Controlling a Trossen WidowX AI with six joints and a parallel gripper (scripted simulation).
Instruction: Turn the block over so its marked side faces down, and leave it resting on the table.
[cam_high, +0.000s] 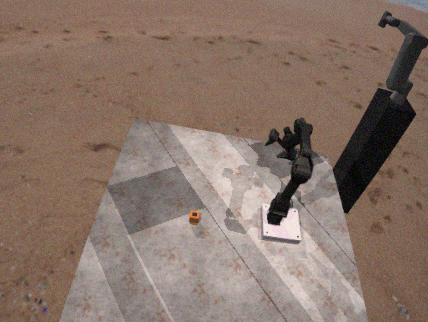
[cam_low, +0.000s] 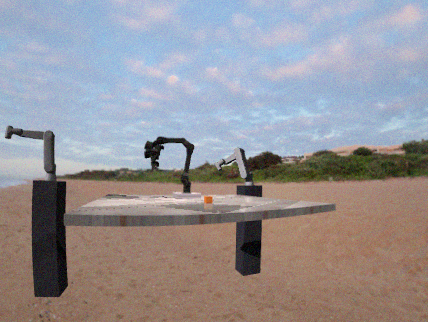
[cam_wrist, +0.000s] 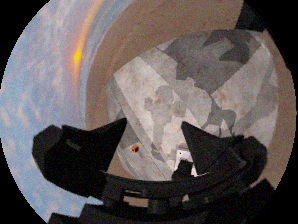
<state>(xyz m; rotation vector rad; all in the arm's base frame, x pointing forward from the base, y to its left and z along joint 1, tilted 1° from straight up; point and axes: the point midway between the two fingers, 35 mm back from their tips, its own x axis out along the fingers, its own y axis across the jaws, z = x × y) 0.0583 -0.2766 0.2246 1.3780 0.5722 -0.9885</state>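
The orange block rests on the table. A dark square mark shows on its upper face in the top view, so the marked side faces up. My gripper is open, with nothing between its fingers. It is raised high above the table, well away from the block, toward the back right in the top view. In the wrist view the block is small and lies far off, beyond the left finger. In the exterior view the separate fingers are hard to make out.
My arm stands on a white base plate, right of the block in the top view. Beyond the table edge a grey arm stands on a black pedestal. The exterior view shows two such pedestals.
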